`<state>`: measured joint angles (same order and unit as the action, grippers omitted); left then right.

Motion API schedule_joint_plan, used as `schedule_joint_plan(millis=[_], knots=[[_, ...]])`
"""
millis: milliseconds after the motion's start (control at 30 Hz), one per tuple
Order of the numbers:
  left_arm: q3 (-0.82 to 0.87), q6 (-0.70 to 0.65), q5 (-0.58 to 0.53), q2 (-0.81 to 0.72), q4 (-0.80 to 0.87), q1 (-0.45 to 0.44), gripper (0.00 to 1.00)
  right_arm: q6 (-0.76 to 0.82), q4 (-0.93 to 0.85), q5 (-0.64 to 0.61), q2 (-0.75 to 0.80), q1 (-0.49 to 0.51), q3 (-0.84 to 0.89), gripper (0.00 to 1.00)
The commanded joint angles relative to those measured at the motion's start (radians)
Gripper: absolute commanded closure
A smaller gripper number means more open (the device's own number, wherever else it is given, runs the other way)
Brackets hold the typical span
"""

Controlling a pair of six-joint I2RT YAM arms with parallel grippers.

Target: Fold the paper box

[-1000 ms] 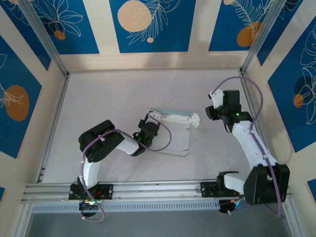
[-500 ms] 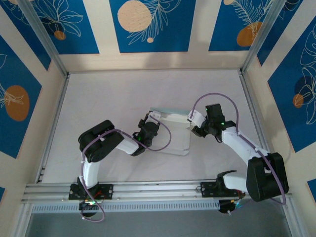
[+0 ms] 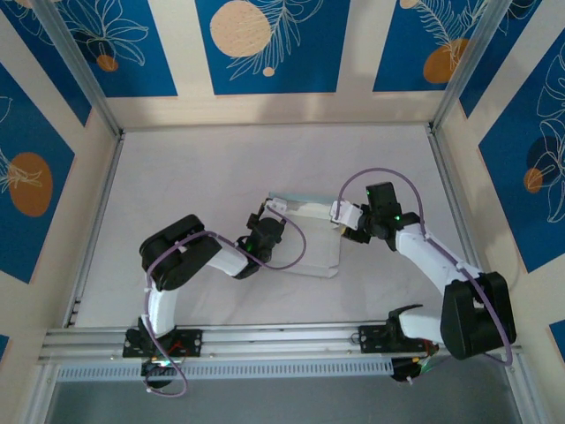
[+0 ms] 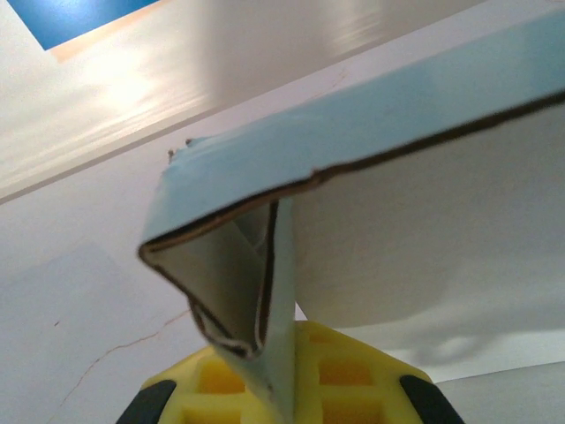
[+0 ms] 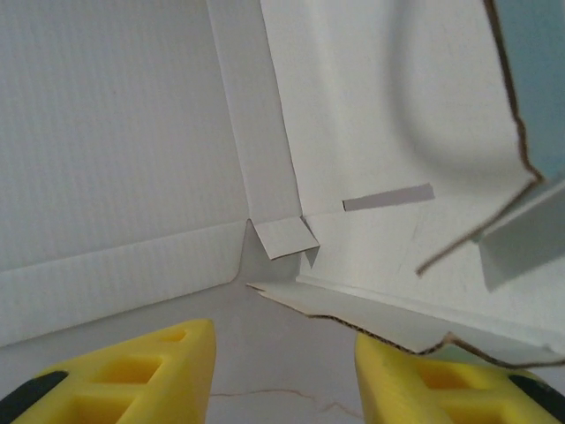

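While left gripper (image 3: 264, 226) clamps shut on a folded corner flap at the box (image 3: 311, 246) left edge, card pinched between its yellow fingers (image 4: 207, 378), right gripper (image 3: 341, 217) sits at the box's right back corner, jaws apart, nothing held. Box lies mid-table (image 3: 194, 177), part-folded, back wall raised. Right wrist view: small tab (image 5: 282, 237) and slot (image 5: 388, 196) in white card just ahead of the fingers.

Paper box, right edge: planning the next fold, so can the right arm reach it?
Probably yes: the right gripper stands open at the right edge of the paper box, with nothing between them.
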<state>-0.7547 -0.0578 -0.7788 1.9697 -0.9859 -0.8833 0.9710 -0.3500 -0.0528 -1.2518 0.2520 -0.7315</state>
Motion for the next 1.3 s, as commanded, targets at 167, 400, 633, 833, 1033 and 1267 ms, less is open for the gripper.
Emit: schedule_joint_plan(millis=[167, 400, 633, 833, 1033, 1267], knots=[[0.015, 0.002, 0.022, 0.002, 0.081, 0.017, 1.00, 0.176, 0.129, -0.173, -0.085, 0.018, -0.034, 0.64], [0.020, 0.019, 0.030, 0.002, 0.083, 0.022, 1.00, 0.128, 0.232, -0.231, -0.125, -0.031, -0.055, 0.79], [0.020, 0.016, 0.030, 0.004, 0.081, 0.024, 1.00, 0.129, 0.246, -0.195, -0.157, -0.053, -0.066, 0.78], [0.022, 0.018, 0.027, 0.004, 0.082, 0.027, 1.00, 0.148, 0.275, -0.155, -0.161, -0.075, -0.054, 0.72], [0.020, 0.023, 0.038, 0.005, 0.083, 0.027, 1.00, 0.114, 0.250, -0.060, -0.156, -0.064, -0.068, 0.60], [0.018, 0.030, 0.053, 0.007, 0.083, 0.027, 1.00, 0.079, 0.219, -0.020, -0.150, -0.001, -0.080, 0.58]])
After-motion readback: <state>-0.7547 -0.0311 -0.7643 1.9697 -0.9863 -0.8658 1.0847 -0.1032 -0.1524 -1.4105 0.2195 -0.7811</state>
